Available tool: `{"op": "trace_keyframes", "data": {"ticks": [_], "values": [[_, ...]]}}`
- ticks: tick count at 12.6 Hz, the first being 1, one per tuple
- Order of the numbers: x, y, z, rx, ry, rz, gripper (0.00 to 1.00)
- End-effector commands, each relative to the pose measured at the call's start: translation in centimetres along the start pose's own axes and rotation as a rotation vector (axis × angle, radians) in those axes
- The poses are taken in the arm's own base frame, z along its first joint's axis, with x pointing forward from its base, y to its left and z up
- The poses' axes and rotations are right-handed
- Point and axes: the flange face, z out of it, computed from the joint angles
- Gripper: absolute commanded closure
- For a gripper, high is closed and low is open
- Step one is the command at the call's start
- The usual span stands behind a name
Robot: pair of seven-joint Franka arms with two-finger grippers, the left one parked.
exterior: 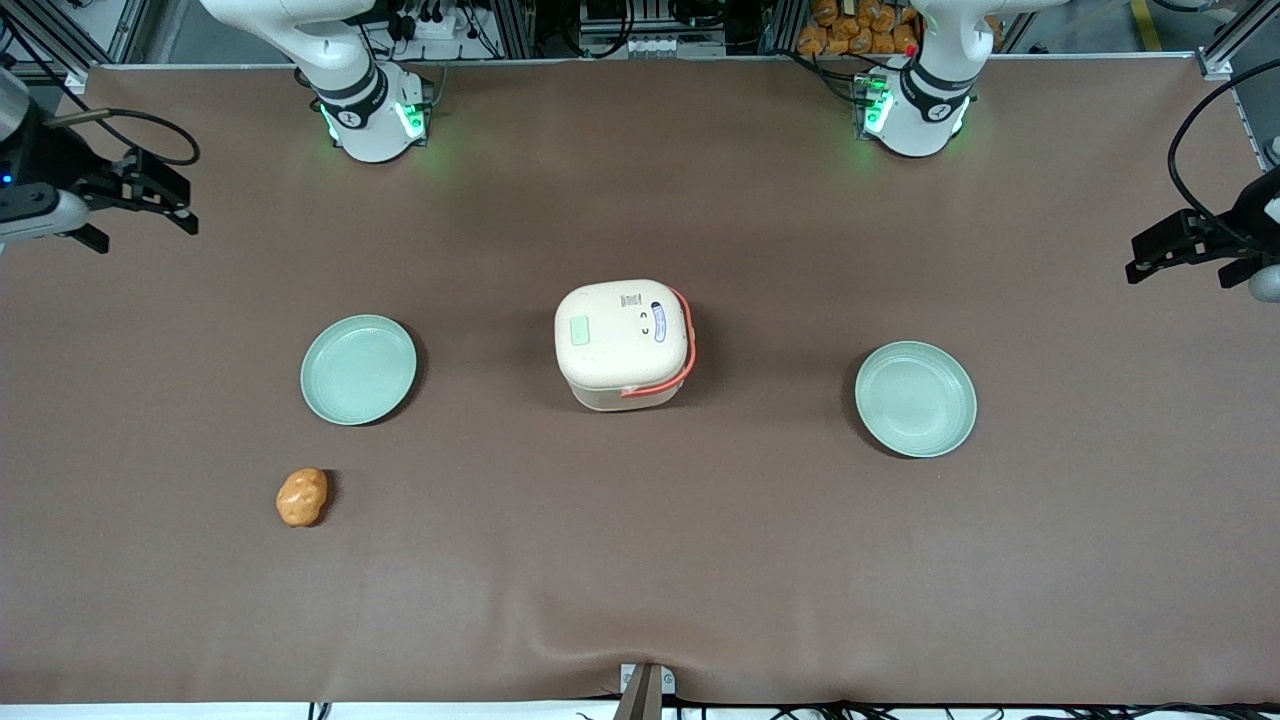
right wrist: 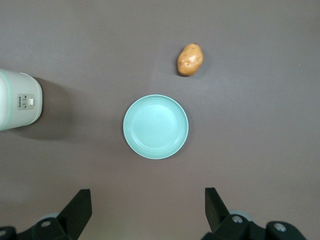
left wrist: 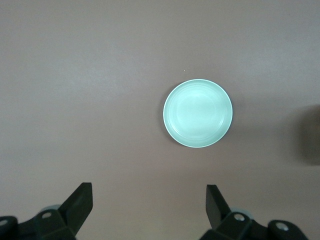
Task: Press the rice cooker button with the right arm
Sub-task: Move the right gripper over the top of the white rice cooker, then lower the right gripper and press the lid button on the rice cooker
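Note:
The rice cooker (exterior: 625, 345) stands at the middle of the table, cream with an orange-red handle, lid closed. Its pale green button (exterior: 580, 330) is on the lid, on the side toward the working arm. My right gripper (exterior: 165, 200) hangs high over the working arm's end of the table, well away from the cooker. Its fingers are open and hold nothing. In the right wrist view the gripper (right wrist: 148, 200) is above bare cloth, and the cooker's side (right wrist: 17, 100) shows at the frame edge; the button is hidden there.
A mint-green plate (exterior: 358, 369) lies between the gripper and the cooker and also shows in the right wrist view (right wrist: 156, 126). A potato (exterior: 302, 497) lies nearer the front camera (right wrist: 190, 59). A second plate (exterior: 915, 398) lies toward the parked arm's end.

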Motion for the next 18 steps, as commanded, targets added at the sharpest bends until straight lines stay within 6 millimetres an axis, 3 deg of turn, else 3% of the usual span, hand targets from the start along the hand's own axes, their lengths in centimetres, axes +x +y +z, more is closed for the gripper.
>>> {"op": "trace_keyframes", "data": {"ticks": [1,5,7,9,11,13,18], "values": [[0.6,-4.1,-0.2,0.011,0.006,-0.036,0.11],[2.9,-16.1,2.8,-0.010,-0.011,0.026,0.65],[4.4,-21.1,5.5,-0.009,0.000,0.082,0.84],[5.5,-26.2,8.7,-0.004,0.012,0.089,0.91],[6.3,-29.8,11.5,-0.002,0.020,0.134,1.00],[7.9,-31.3,13.6,0.004,0.031,0.166,1.00],[8.9,-35.3,15.9,0.002,0.042,0.202,1.00]]}}
